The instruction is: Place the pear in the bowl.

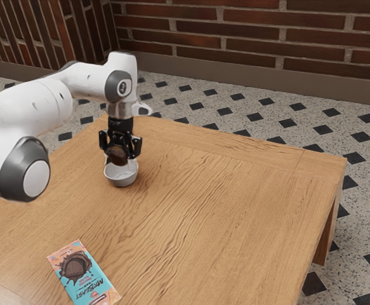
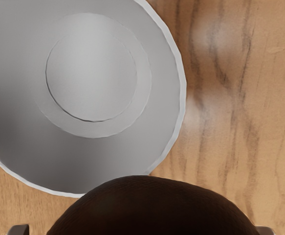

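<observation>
We have our tool (image 1: 119, 152) closed around the pear (image 1: 117, 155), its two fingers standing well apart with the dark brown fruit between them. We hold it up off the counter (image 1: 216, 210), at the bowl (image 1: 122, 179). In the wrist view the pear's rounded top overlaps the bowl's rim, and the smooth grey inside with its round base lies open to us. The exterior view shows the pear just above the rim; we cannot tell whether its underside dips below it. The bowl sits upright on the wood grain. Well apart from it, toward the exterior view's lower left, a teal and pink chocolate packet (image 1: 84, 274) lies flat. Beyond the counter we see a speckled floor (image 1: 248, 130) with dark diamonds and a brick wall (image 1: 248, 28).
</observation>
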Robot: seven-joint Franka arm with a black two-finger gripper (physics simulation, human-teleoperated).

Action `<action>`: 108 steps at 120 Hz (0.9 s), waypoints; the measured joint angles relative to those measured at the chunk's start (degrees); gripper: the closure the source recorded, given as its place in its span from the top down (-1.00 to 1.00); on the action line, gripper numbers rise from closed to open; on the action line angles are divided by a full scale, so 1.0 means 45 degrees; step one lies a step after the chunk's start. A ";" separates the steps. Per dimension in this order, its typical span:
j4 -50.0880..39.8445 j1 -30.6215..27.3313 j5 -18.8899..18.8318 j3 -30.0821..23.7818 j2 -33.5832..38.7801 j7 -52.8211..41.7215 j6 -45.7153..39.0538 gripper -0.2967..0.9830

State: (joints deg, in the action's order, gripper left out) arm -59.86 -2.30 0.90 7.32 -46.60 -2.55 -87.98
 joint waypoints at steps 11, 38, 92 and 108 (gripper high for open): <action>-0.0017 -0.0352 -0.0146 -0.0011 -0.0175 -0.0120 -0.0075 0.10; 0.0272 -0.0539 -0.0195 -0.0060 -0.0826 -0.0408 -0.0818 0.10; 0.0363 -0.0382 -0.0112 -0.0019 -0.0687 -0.0764 -0.1134 0.44; -0.0969 0.0924 -0.0129 0.0054 0.1998 -0.0968 -0.1022 0.48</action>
State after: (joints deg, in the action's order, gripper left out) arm -64.22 1.86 0.32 7.56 -37.61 -6.91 -92.58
